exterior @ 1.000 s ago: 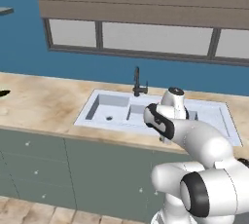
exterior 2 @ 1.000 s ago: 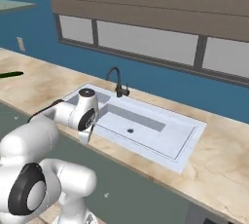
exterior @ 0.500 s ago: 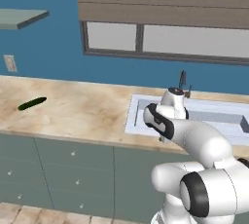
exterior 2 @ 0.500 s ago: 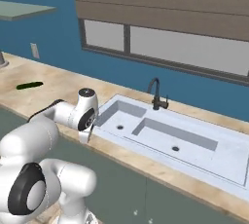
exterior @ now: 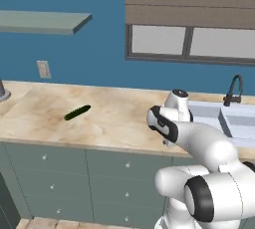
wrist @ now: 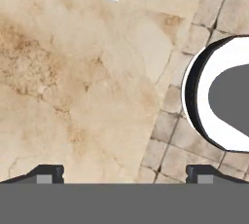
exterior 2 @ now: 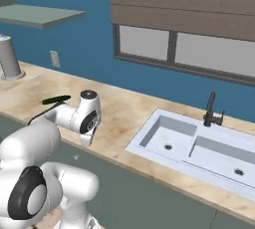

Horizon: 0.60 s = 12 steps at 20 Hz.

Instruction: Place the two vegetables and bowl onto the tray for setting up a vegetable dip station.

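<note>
- On the surface, the dark green vegetable now lies well left of the arm; a second ago it sat at the far left edge of both base views.
- Sink has slid right: the base is driving, nothing moved itself.
- Hand is spread wide and empty above bare surface.
- Judgement: still approaching; nothing grasped yet.

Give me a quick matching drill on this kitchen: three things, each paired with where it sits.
Things:
1. green vegetable
2. faucet
3. shelf

Places:
A. on the blue wall, above the counter
B. lying on the counter, left of the arm
C. at the back edge of the sink

Pairs: 1-B, 2-C, 3-A
</note>
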{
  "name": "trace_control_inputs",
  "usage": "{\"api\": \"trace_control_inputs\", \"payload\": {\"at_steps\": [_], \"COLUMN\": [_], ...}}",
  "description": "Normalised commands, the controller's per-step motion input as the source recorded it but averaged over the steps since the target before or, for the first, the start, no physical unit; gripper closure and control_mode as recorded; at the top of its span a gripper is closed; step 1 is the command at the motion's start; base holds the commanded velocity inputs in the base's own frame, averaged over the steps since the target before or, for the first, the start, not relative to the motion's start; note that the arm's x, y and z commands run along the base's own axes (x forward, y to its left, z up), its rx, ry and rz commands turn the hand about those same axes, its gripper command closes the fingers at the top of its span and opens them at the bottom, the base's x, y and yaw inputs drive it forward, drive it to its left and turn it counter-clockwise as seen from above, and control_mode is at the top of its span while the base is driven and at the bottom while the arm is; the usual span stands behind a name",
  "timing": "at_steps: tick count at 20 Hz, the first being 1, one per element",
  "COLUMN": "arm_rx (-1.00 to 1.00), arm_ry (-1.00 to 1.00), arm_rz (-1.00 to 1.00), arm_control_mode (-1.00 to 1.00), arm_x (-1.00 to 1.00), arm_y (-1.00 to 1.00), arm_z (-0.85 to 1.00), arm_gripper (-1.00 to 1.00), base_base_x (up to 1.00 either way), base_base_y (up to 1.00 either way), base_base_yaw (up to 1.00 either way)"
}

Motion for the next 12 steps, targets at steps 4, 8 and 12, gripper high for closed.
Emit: {"api": "trace_control_inputs", "payload": {"at_steps": [4, 8, 12], "arm_rx": [0.0, 0.0, 0.0], "arm_ry": [0.0, 0.0, 0.0], "arm_rz": [0.0, 0.0, 0.0], "arm_control_mode": [1.0, 1.0, 1.0], "arm_x": [0.0, 0.0, 0.0], "arm_y": [0.0, 0.0, 0.0], "arm_z": [0.0, 0.0, 0.0], "arm_gripper": [-1.0, -1.0, -1.0], "base_base_x": [0.35, 0.35, 0.33], "base_base_y": [0.85, 0.8, 0.76], "base_base_yaw": [-0.12, -0.13, -0.14]}}
